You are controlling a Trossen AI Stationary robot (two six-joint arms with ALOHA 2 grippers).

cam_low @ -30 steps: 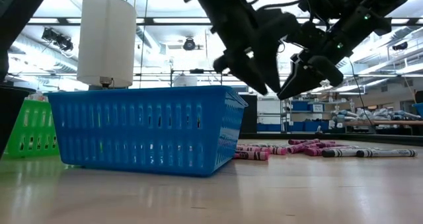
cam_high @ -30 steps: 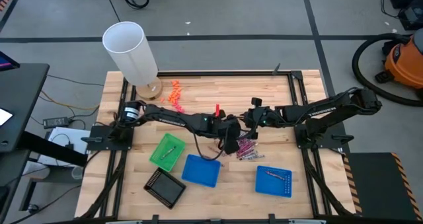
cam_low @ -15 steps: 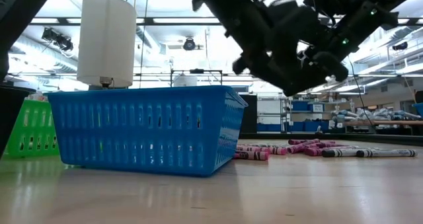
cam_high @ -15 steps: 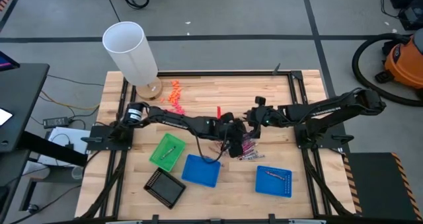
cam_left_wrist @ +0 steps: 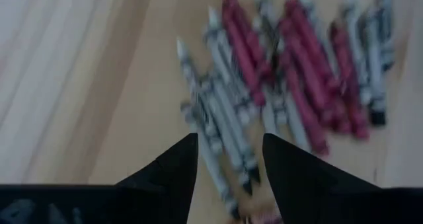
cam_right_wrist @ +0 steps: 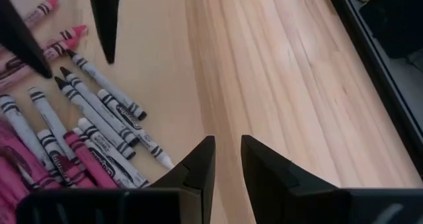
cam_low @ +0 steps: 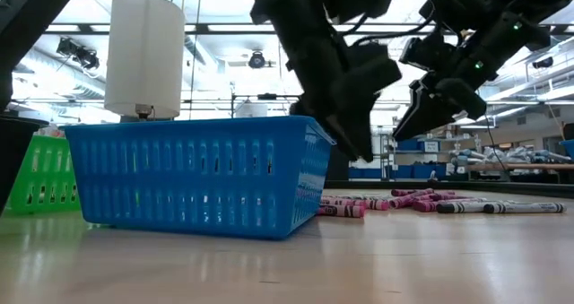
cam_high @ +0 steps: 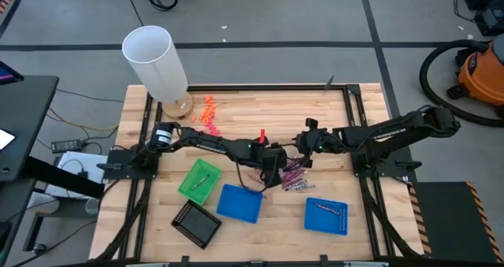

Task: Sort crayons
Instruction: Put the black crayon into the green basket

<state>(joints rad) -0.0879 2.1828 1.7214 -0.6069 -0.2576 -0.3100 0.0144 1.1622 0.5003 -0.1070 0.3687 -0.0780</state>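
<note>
Crayons, pinkish-red, maroon and silvery-grey, lie heaped on the table just beyond the middle blue basket. Above the heap's edge nearest that basket hangs the left gripper, fingers apart and empty. The right gripper hovers over the heap's far side, fingers narrowly parted, gripping nothing.

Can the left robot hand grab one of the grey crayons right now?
Probably yes. The left gripper hovers right over the crayons with its fingers open, and nothing lies between them and the grey ones on the table.
</note>
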